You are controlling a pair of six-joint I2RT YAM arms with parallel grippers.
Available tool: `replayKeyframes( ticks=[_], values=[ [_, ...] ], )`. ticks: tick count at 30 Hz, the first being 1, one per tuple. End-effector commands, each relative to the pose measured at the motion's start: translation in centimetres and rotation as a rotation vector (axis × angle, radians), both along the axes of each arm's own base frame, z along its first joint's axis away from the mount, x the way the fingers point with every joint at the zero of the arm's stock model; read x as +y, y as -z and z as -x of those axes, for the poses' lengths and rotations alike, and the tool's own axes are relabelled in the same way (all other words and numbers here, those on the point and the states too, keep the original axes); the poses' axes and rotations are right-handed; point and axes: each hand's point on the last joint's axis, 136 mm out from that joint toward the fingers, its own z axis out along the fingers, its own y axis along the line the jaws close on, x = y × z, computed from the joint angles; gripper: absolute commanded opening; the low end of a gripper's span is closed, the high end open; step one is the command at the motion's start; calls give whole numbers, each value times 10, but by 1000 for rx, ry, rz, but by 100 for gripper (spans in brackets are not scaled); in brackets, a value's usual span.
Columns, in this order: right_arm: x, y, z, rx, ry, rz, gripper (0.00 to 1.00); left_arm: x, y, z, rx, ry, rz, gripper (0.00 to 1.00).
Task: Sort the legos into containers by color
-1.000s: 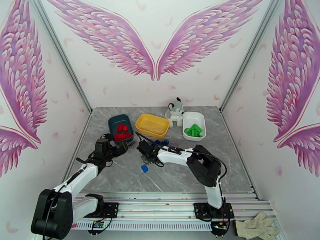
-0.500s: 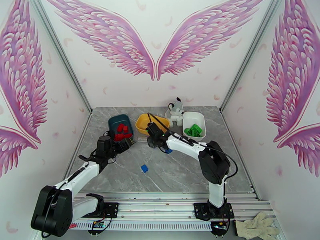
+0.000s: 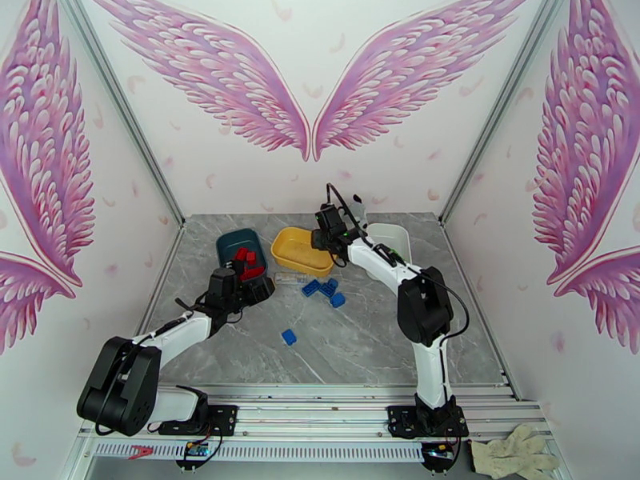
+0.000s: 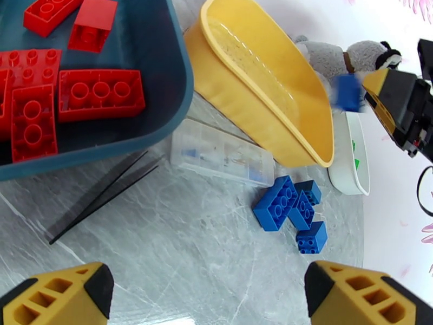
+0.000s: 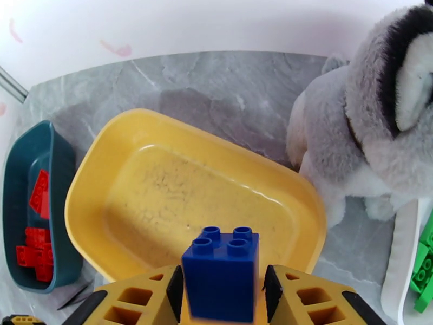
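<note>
Right fingers (image 5: 157, 299) swung up off the counter (image 3: 360, 346) over the yellow tub (image 5: 162, 185). Blue brick (image 5: 221, 280) sits studs-up between them, pinched. Left fingers (image 4: 59, 293) spread wide.

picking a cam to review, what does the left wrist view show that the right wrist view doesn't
Left wrist adds a clear flat plastic case, loose blue studded bricks and the open left hand. Right wrist adds the whole floor of the yellow plastic tub. Shared: that tub, the dark teal tub of red bricks, the grey-white plush toy, one blue brick at the right hand.
</note>
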Motion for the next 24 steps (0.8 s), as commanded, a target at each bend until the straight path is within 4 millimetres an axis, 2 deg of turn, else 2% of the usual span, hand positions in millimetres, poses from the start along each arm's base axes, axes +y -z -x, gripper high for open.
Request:
replayKeyframes(
  ticks=[1,3,6,11,18,24],
  values=[
    [-4,-14,-5,-22,-6,33,66,0,-11,-5,-42,7,-13,99],
    [-4,-22,-1,-29,-18,32,70,0,-12,-5,-49,9,-14,99],
    [1,-32,15,-30,-54,-8,70,2,-17,-4,-69,-1,-12,99],
    [28,-33,74,22,-170,-24,70,16,-31,1,-110,-49,-27,99],
    [65,3,182,132,-380,81,80,43,-42,7,-135,-139,-33,99],
    [77,49,249,272,-506,93,82,61,-33,7,-98,-200,23,99]
  ],
)
